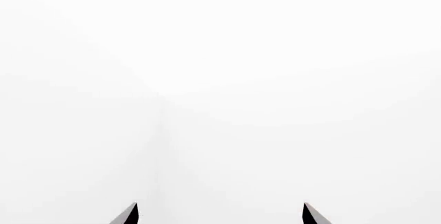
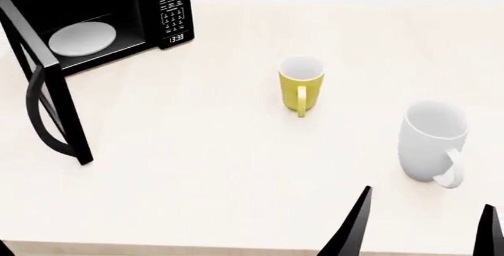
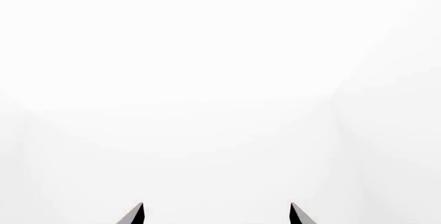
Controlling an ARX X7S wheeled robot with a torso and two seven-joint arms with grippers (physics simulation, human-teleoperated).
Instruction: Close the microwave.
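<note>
Microwave (image 2: 102, 20) sits at the far left corner of the bench (image 2: 205, 173), its door (image 2: 49, 91) swung wide out toward the robot so that the cavity lies exposed, with the white round plate (image 2: 81, 38) resting flat on its floor. The door stands nearly edge-on in the head view, its curved black handle (image 2: 38, 114) bowing off the outer face — that face is where a push would have to land, I judge, to swing it back against the keypad (image 2: 172, 9) side. A yellow mug (image 2: 301, 84) stands upright near the middle of the bench and a white mug (image 2: 431, 141) stands to its right and nearer the robot, both well apart from the microwave and seemingly out of the door's arc. The right pincer (image 2: 421, 229) shows as two dark fingertips low in the head view, spread and holding nothing, just short of the white mug. The left pincer (image 1: 220, 214) is likewise spread and empty in its wrist view, facing only blank white; in the head view no more than a dark sliver shows at the bottom left corner. Neither arm is near the door, so closing has not yet begun — the left arm looks the better placed for it.
</note>
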